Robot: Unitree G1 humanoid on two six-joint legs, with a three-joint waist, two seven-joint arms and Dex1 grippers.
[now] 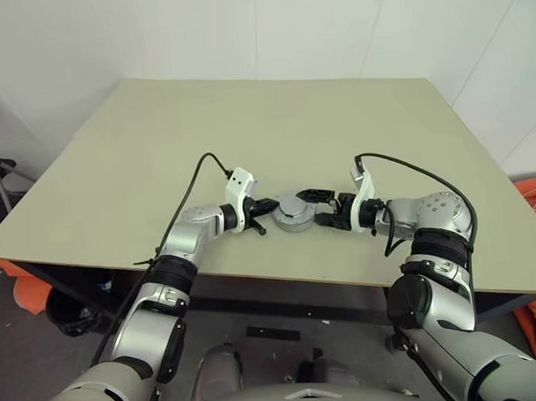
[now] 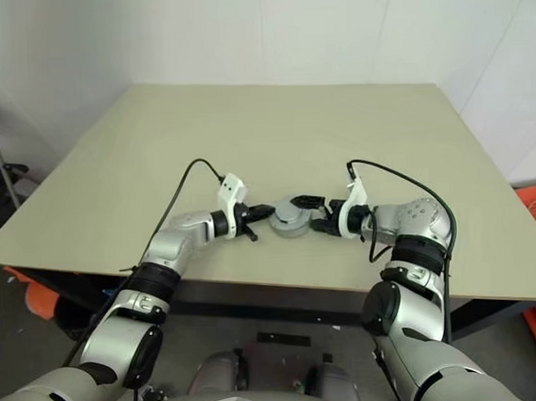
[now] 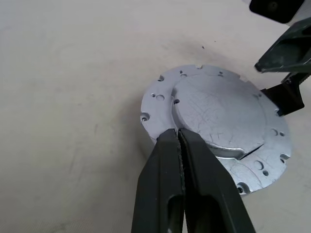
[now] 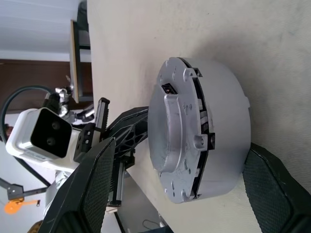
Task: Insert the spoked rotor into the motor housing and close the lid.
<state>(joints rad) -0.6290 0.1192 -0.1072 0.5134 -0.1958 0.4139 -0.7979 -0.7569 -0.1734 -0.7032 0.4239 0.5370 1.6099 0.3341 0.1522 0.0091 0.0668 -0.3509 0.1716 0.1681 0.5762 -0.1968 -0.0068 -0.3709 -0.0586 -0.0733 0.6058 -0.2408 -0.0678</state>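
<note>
Two grippers: left closed on lid; right wide.

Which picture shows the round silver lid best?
The left wrist view: the lid faces the camera, showing its raised centre and rim holes, with the shut left gripper at its edge. The right wrist view shows it edge-on atop the housing. The eye views show it small between both grippers.

Beige table — white walls behind, dark floor below.
</note>
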